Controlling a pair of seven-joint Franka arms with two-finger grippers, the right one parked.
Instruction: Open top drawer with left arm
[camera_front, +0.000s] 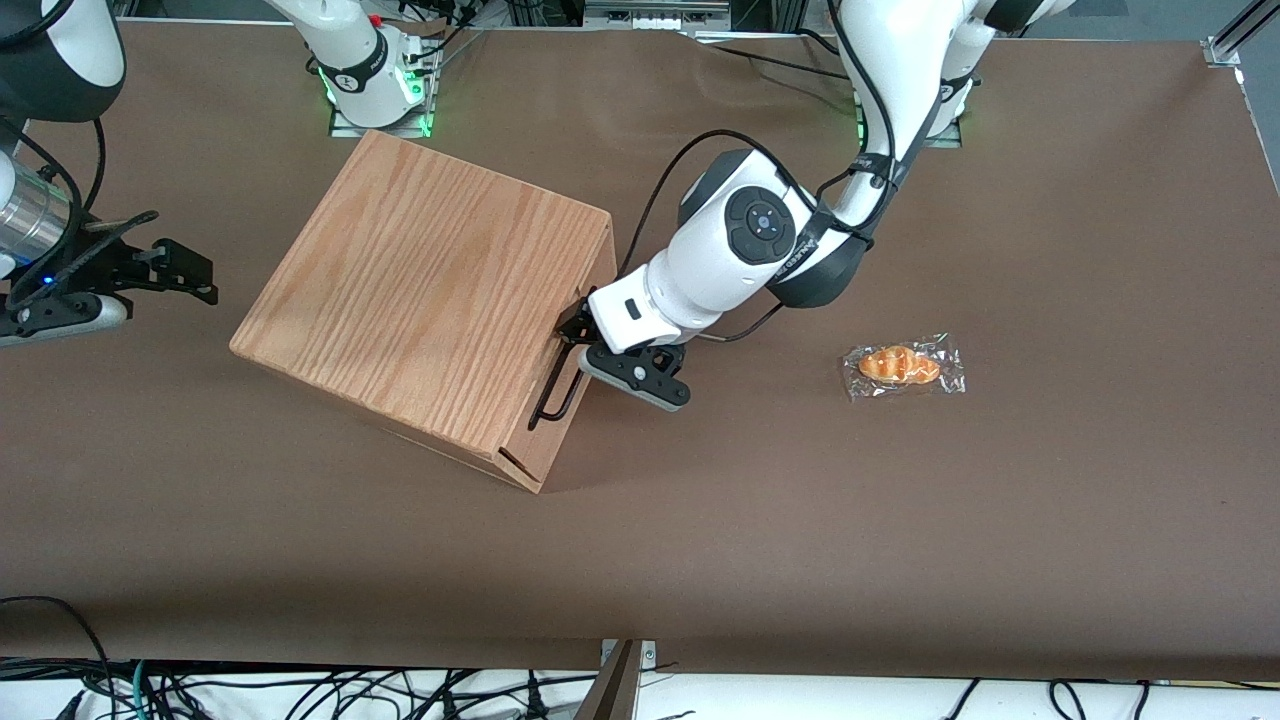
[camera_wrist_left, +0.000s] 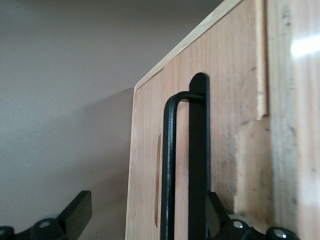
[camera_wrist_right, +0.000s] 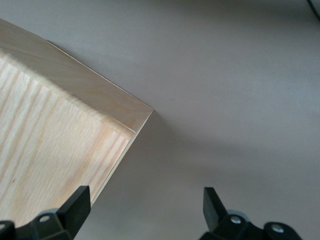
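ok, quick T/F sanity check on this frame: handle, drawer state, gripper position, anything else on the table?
1. The gripper sits at the black bar handle on the top drawer. True; its open fingers straddle the bar.
2. The drawer is pulled well out. False; its front looks flush with the wooden box.
3. A wrapped pastry lies on the table toward the working arm's end. True.
4. The pastry rests on the box. False; it lies on the table, apart from the box.
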